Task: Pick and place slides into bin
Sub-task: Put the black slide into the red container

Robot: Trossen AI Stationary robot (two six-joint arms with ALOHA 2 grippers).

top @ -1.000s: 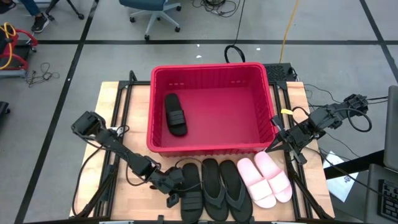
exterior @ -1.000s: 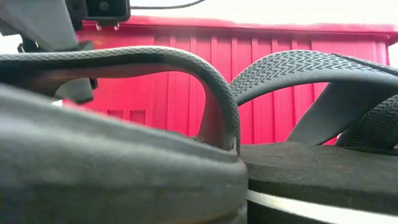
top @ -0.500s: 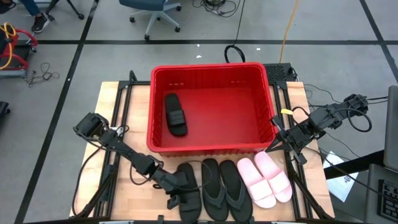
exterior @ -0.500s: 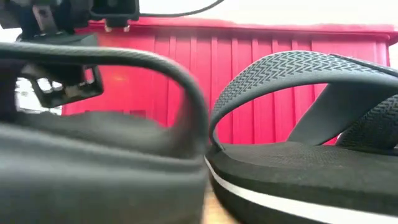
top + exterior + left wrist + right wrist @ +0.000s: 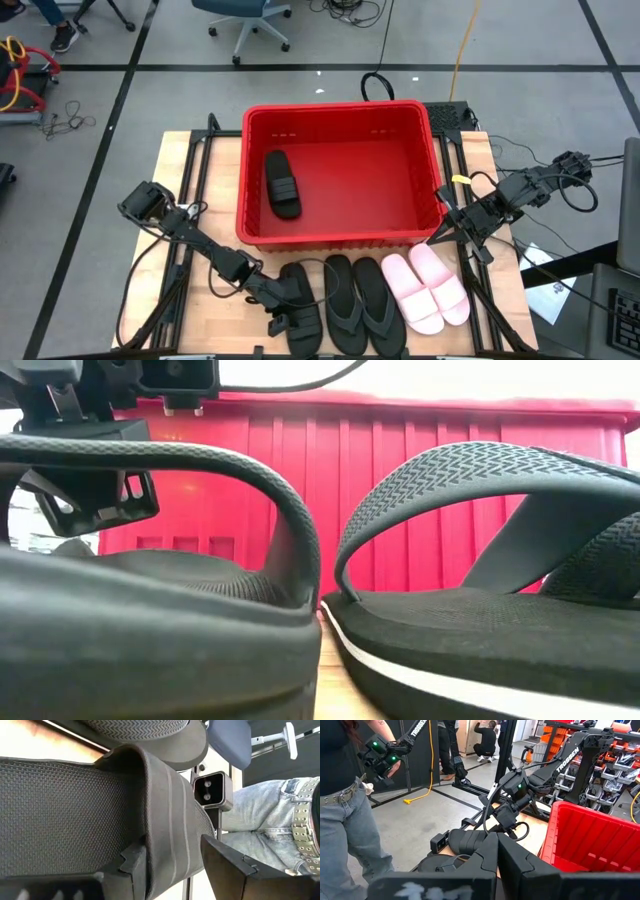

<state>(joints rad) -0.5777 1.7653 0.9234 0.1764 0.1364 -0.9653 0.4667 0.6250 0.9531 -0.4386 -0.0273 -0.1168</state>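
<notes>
A red bin point(image 5: 340, 128) stands at the table's middle with one black wide-strap slide point(image 5: 282, 184) lying inside. In front of it lie a second black slide point(image 5: 302, 308), two black flip-flops point(image 5: 357, 302) and two pale pink slides point(image 5: 427, 288), all sole down. My left gripper point(image 5: 277, 294) is at the second black slide's left side and is partly open around its strap. It also shows in the low view point(image 5: 92, 495). My right gripper point(image 5: 438, 236) is shut and empty at the bin's right near corner. My left gripper has the black slide's wide strap point(image 5: 172, 827) between its two fingers, one finger point(image 5: 131, 864) under the strap in the foot opening and one point(image 5: 235, 870) on its outer side. The fingers come slanting down from the table's left. I cannot tell whether the sole is off the table.
A person in jeans point(image 5: 350, 827) stands beyond the table's near left corner and holds a device with green lights point(image 5: 382, 755). A small camera point(image 5: 210, 790) sits at the near edge. Bare wood lies left of the bin point(image 5: 195, 170).
My left gripper has drawn a little toward the table's near edge with the black slide. The slide has shifted away from the neighbouring flip-flop, and a gap shows between them in the low view.
</notes>
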